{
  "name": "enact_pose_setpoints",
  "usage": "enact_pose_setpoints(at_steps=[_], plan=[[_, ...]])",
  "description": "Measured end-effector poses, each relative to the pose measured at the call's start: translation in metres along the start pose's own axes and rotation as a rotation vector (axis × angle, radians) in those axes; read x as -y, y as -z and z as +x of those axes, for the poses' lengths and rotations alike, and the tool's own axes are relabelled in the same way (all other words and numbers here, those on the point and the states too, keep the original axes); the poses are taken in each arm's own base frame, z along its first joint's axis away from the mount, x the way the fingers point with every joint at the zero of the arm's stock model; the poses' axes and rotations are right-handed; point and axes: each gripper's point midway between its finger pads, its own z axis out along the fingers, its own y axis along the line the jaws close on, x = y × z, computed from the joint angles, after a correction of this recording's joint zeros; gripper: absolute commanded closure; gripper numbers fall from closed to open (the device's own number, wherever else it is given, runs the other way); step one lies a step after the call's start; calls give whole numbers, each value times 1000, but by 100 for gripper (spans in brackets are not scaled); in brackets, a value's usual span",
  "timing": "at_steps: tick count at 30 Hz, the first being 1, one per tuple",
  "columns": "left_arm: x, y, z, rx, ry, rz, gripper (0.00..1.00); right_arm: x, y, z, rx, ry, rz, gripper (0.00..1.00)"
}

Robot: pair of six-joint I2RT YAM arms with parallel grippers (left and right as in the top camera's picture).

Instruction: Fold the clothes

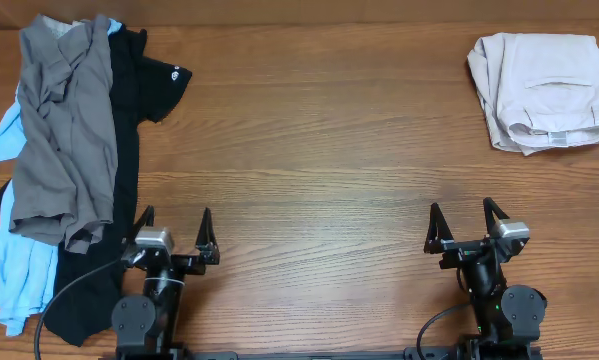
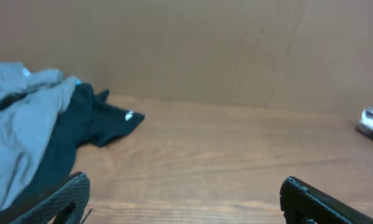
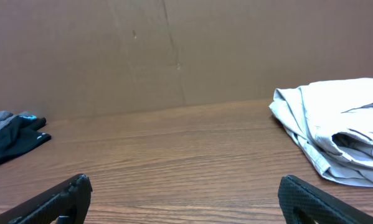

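**Parked wide, holding nothing**

Spread wide at both the left gripper [image 1: 176, 215] and the right gripper [image 1: 462, 208], raised at the near edge of the table [image 1: 319, 150]. Well beyond the right gripper, at the far right: folded beige shorts [image 1: 544, 92]. Heaped along the left side: grey garment [image 1: 69, 130], black garment [image 1: 129, 120], light-blue garment [image 1: 19, 270].

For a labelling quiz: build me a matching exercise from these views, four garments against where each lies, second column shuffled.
1 grey garment
2 black garment
3 light-blue garment
4 beige shorts

A alone at the far right
B outer left edge of the pile
C on top of the pile
D under the grey one, sleeve pointing right

Pairs: 1-C, 2-D, 3-B, 4-A
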Motion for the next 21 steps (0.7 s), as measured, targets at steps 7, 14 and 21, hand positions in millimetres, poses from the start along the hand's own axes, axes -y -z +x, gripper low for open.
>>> enact_pose_setpoints(at_steps=[7, 14, 21], plan=[[-1, 0, 10, -37, -22, 0, 0, 0, 0, 0, 0, 0, 0, 0], [-1, -1, 12, -47, -21, -1, 0, 0, 0, 0, 0, 0, 0, 0], [-1, -1, 12, -47, -21, -1, 0, 0, 0, 0, 0, 0, 0, 0]])
